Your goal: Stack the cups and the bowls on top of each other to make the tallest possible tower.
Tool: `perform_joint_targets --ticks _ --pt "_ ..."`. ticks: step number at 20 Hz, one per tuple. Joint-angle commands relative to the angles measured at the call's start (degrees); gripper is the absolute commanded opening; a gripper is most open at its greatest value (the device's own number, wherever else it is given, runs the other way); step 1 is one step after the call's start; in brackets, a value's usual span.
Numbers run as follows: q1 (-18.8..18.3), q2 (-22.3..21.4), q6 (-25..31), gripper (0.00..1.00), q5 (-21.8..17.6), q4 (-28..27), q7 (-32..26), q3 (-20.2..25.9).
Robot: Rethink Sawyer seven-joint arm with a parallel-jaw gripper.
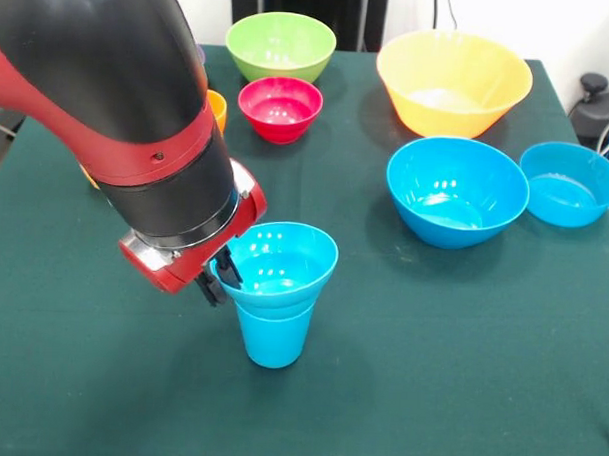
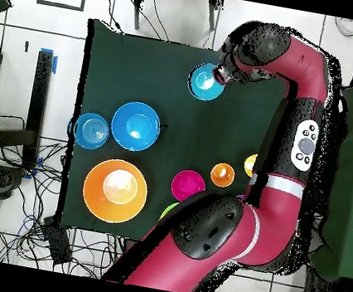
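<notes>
A blue cup (image 1: 274, 339) stands upright near the table's front middle with a small blue bowl (image 1: 283, 269) seated in its mouth; this two-piece tower also shows in the overhead view (image 2: 205, 83). My gripper (image 1: 219, 278) is at the bowl's left rim, one finger inside and one outside, pinching the rim. In the overhead view the gripper (image 2: 222, 75) sits at the bowl's edge. Loose bowls: green (image 1: 281, 44), red (image 1: 280, 108), large yellow-orange (image 1: 453, 81), large blue (image 1: 456, 191), smaller blue (image 1: 570, 183). The orange cup (image 1: 218, 108) peeks from behind the arm. The purple bowl is hidden.
The arm's thick black and red body (image 1: 119, 91) covers the table's left back part. In the overhead view the orange cup (image 2: 222, 175) and yellow cup (image 2: 250, 164) stand close to the arm. The dark green cloth (image 1: 459, 374) covers the table.
</notes>
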Motion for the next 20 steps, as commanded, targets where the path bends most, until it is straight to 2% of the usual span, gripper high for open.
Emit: perform_joint_targets --ticks 1,8,12,20 --pt "1.0 0.9 -3.0 0.00 -2.6 3.5 11.6 -5.2" --pt "0.3 -1.9 -6.6 0.00 -0.6 9.3 12.4 -8.4" --pt "0.6 -2.3 -7.0 0.00 0.1 10.4 12.5 -9.1" --pt "3.2 1.1 -3.4 0.00 0.8 4.6 12.5 -8.5"
